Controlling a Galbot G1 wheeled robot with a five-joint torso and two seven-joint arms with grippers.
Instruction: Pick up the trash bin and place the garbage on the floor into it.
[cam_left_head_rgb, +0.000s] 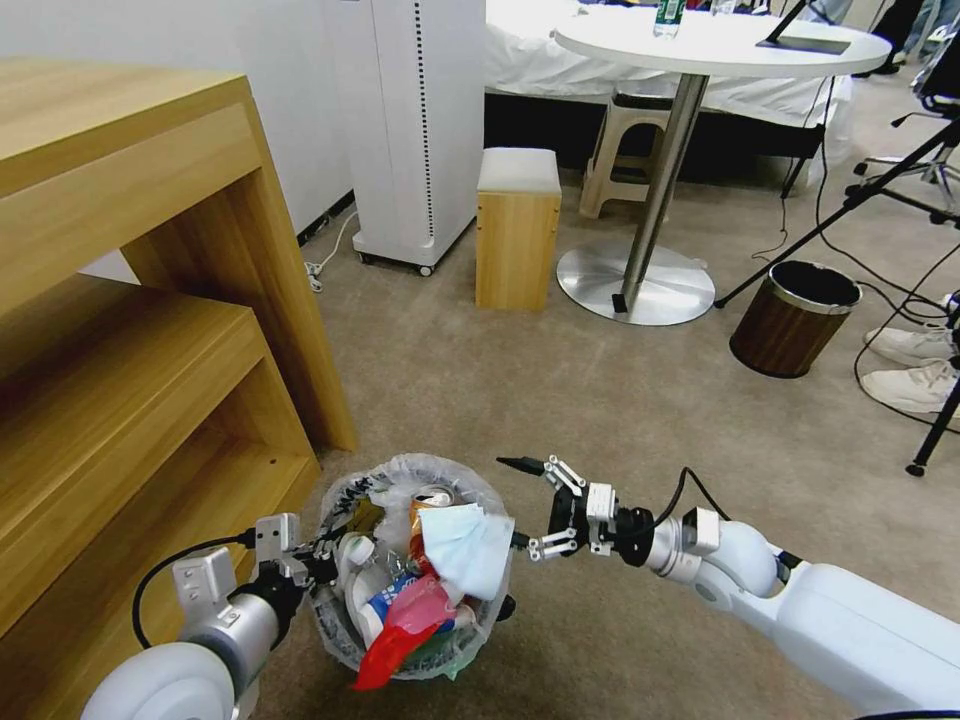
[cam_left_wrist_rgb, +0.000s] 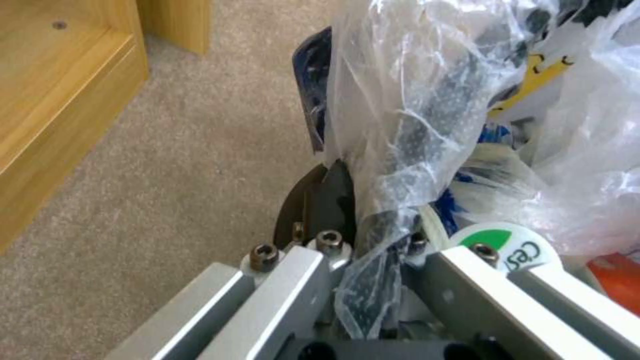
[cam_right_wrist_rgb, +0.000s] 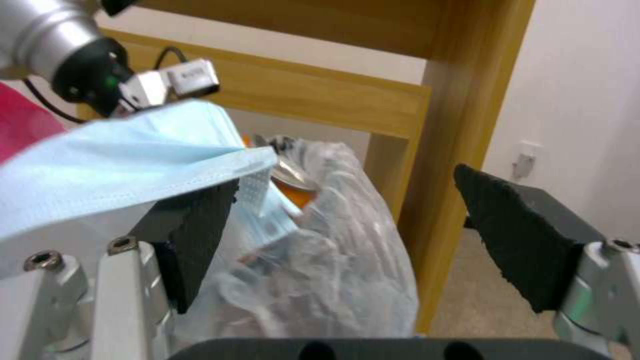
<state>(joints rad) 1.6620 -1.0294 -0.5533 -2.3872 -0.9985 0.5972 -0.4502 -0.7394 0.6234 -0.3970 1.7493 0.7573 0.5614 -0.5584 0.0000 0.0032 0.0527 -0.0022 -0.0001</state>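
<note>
The left gripper (cam_left_head_rgb: 322, 560) is clamping the near-left rim of the bin (cam_left_head_rgb: 345, 640), its fingers (cam_left_wrist_rgb: 313, 200) closed narrow on the rim with the crinkled bag (cam_left_wrist_rgb: 407, 115) pinched between them. The bin is sitting low in front of the robot, over the beige floor (cam_left_head_rgb: 560, 400), just beside the foot of the wooden shelf unit (cam_left_head_rgb: 130, 330). It is holding garbage heaped to the brim: a pale blue face mask (cam_left_head_rgb: 468, 545) lying on top and overhanging the right rim, an orange can (cam_left_head_rgb: 432, 500) behind it, a red wrapper (cam_left_head_rgb: 405, 625) hanging over the near edge, and a clear bottle with a white cap (cam_left_head_rgb: 362, 550). The right gripper (cam_left_head_rgb: 524, 502) is standing just right of the bin with its fingers spread wide, holding nothing; one dark pad (cam_right_wrist_rgb: 200, 230) is lying against the mask's edge (cam_right_wrist_rgb: 133, 165) and the other (cam_right_wrist_rgb: 520, 240) is standing free, well apart from it. From the right wrist, the shelf upright (cam_right_wrist_rgb: 460, 125) is rising close behind the bag (cam_right_wrist_rgb: 333, 260). Farther off are standing a small wooden stool (cam_left_head_rgb: 517, 228), a white cabinet (cam_left_head_rgb: 420, 120), a round table on a steel pedestal (cam_left_head_rgb: 660, 170), a brown metal-rimmed bin (cam_left_head_rgb: 793, 320) and a tripod leg (cam_left_head_rgb: 840, 210).
</note>
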